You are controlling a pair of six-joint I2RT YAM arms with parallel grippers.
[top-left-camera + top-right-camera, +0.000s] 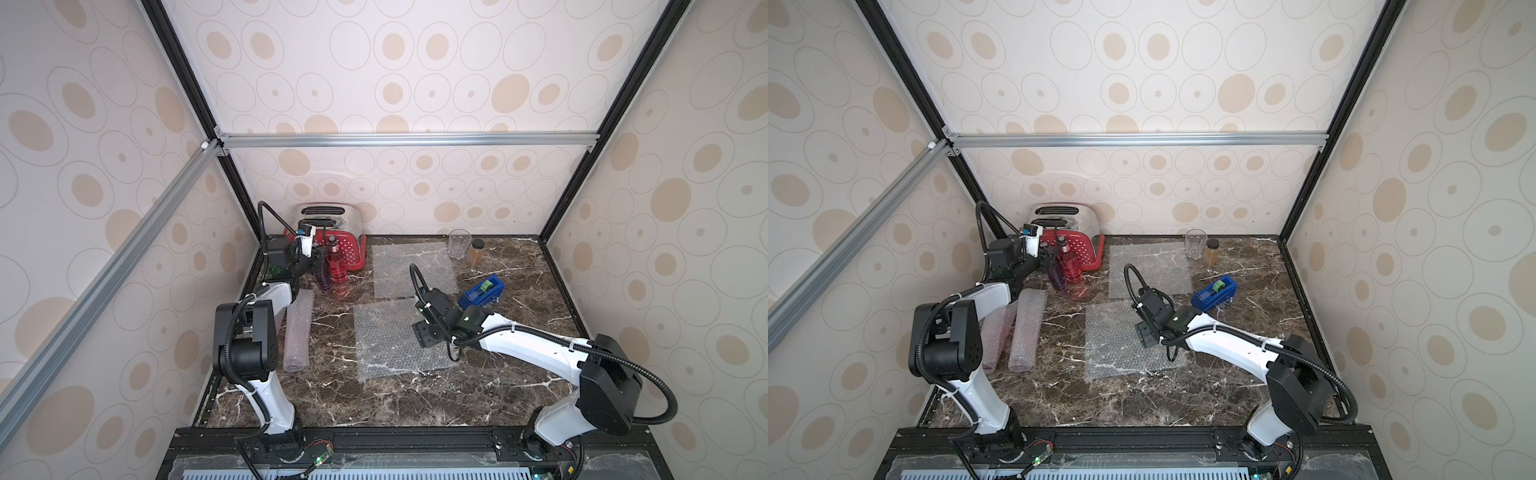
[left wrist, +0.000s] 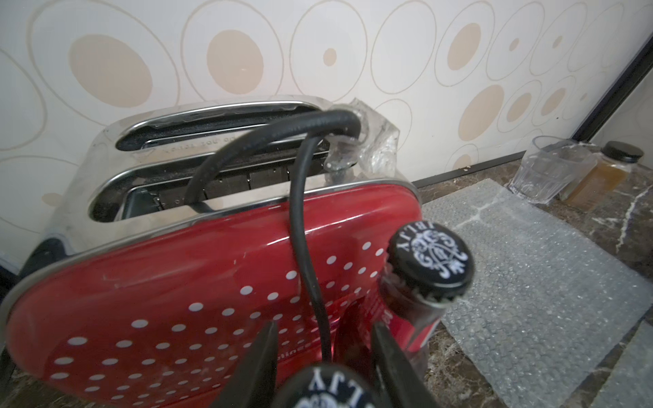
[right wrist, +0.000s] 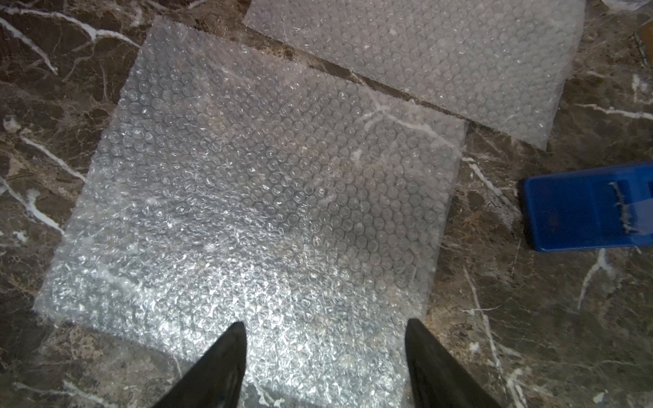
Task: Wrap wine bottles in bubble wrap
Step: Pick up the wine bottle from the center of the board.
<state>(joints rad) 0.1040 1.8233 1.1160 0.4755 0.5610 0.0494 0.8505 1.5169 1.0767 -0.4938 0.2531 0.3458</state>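
A: What is done?
B: Two whitish bubble-wrap rolls (image 1: 1025,332) seem finished; two flat sheets (image 1: 395,336) and a slim red bottle (image 1: 337,266) are left.
A: Now?
B: A slim purple glass bottle (image 1: 324,279) by the red toaster (image 1: 351,251) is straddled by the left gripper (image 2: 324,325), clamping untellable; the right gripper (image 3: 325,323) is spread over a sheet.

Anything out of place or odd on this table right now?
Yes: the toaster at the back left has its black cord apparently tucked into a bread slot and looping down over its red side, with crumpled clear plastic at one end. Nothing looks spilled or broken.

The toaster (image 2: 176,300) is red with white dots, one wine bottle (image 1: 324,279) purple.
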